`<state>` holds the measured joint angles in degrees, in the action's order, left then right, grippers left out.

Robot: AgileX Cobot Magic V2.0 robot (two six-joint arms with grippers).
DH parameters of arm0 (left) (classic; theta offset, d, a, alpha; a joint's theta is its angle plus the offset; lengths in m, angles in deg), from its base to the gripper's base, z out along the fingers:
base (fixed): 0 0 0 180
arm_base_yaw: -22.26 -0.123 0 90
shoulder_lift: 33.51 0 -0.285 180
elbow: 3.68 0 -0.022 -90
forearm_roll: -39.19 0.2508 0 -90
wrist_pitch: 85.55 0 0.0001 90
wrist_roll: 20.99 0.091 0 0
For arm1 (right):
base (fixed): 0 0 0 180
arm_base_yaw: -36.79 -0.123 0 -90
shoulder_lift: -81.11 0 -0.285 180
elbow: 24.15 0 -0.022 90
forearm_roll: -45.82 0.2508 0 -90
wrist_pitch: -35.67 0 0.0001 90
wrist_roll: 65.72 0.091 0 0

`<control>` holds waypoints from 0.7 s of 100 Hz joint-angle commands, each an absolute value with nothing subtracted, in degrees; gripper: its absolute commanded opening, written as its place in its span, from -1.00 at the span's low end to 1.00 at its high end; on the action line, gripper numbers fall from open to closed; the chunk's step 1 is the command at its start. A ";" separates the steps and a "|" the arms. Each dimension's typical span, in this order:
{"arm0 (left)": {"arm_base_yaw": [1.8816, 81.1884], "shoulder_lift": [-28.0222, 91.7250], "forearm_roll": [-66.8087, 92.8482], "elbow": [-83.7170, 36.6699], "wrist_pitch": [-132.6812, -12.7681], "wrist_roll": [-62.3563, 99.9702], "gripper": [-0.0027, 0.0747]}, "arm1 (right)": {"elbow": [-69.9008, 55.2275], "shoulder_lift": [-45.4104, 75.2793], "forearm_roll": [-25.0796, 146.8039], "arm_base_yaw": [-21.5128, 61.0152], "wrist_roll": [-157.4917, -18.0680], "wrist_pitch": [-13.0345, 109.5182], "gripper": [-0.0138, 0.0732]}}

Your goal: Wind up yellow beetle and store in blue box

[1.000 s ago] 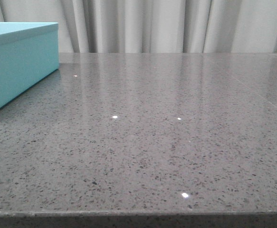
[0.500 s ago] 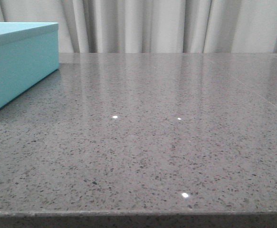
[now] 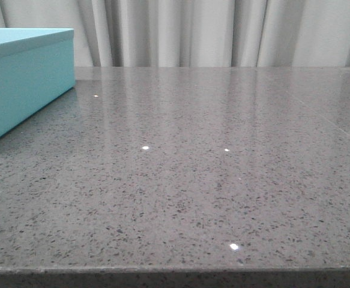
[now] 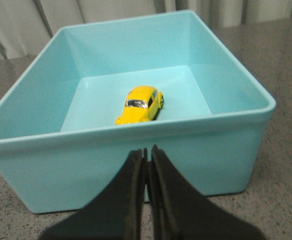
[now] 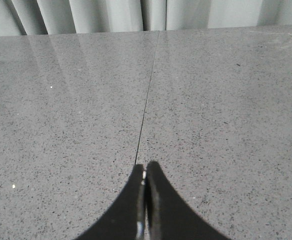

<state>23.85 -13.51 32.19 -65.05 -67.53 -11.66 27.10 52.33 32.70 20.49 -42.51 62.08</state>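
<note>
- Yellow beetle [image 4: 139,104] is seen resting on the floor of the blue box [image 4: 135,155], roughly mid-box, on its wheels, touching no wall.
- Storage step is judged done; whether the toy was wound up cannot be told from these views.
- Left tool [image 4: 148,152] is pressed together, nothing held, positioned outside the box just short of its near wall.
- Right tool [image 5: 144,175] is likewise pressed together and empty, held over bare desk [image 5: 211,100] along a seam line, well apart from the box.
- In the front view only a corner of the box [image 3: 24,78] is shown at the left edge of the desk [image 3: 211,180]; neither arm appears there.
- Remaining work is judged to be nil or only arm retraction.
- Versus the earlier front frames: no difference is detected; box position and desk reflections match.
</note>
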 commanded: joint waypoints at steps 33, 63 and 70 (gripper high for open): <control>23.88 -23.82 32.29 -77.76 -85.18 -17.28 -0.98 | 25.66 52.02 31.44 20.59 -42.97 57.99 -0.84; 23.88 -27.95 32.29 -82.12 -80.55 -20.37 -0.98 | 25.66 52.02 31.44 20.59 -42.97 58.04 -0.84; 23.88 -27.95 32.29 -82.12 -80.55 -20.37 -0.98 | 25.66 52.02 31.44 20.59 -42.97 58.18 -0.84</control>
